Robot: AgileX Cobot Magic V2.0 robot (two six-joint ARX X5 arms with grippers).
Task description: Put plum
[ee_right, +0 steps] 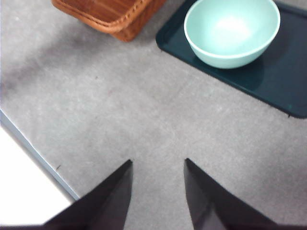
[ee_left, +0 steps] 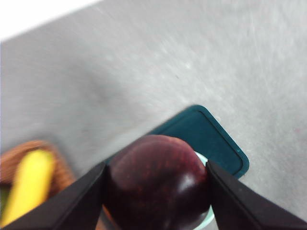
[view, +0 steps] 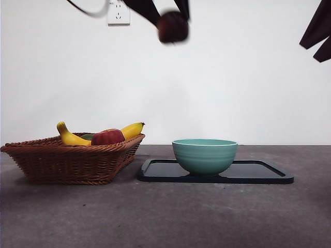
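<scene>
Plum, front view: plum (view: 172, 27) hangs high near the picture's top, blurred, pinched by the left gripper (view: 170, 20) that comes down from above; it is above the gap between basket and bowl, well clear of both.
Surface and room, front view: dull grey table (view: 165, 217), plain white wall (view: 232, 77) behind, a white socket (view: 118, 13) on the wall.
Other things, front view: wicker basket (view: 72, 160) at left holds a banana (view: 72, 137) and a red apple (view: 107, 137), with something green between them, too hidden to name; teal bowl (view: 205, 155) stands on a black tray (view: 258, 173) just beside the basket.
Waiting arm, front view: right gripper (view: 316, 36) shows as a dark tip at the upper right corner.
Plum, left wrist view: plum (ee_left: 158, 184) sits squarely between the two black jaws, each pressed to one side of it; round, with no clear long axis, and no stem visible.
Below it, left wrist view: tray corner (ee_left: 211, 136), a sliver of bowl rim (ee_left: 201, 158), blurred basket (ee_left: 19, 160) and banana (ee_left: 29, 184).
Right wrist view: right gripper (ee_right: 156, 177) has its jaws spread, holding nothing, over bare table (ee_right: 120, 110); bowl (ee_right: 232, 31), tray (ee_right: 283, 76) and basket (ee_right: 110, 14) lie well apart from it.
</scene>
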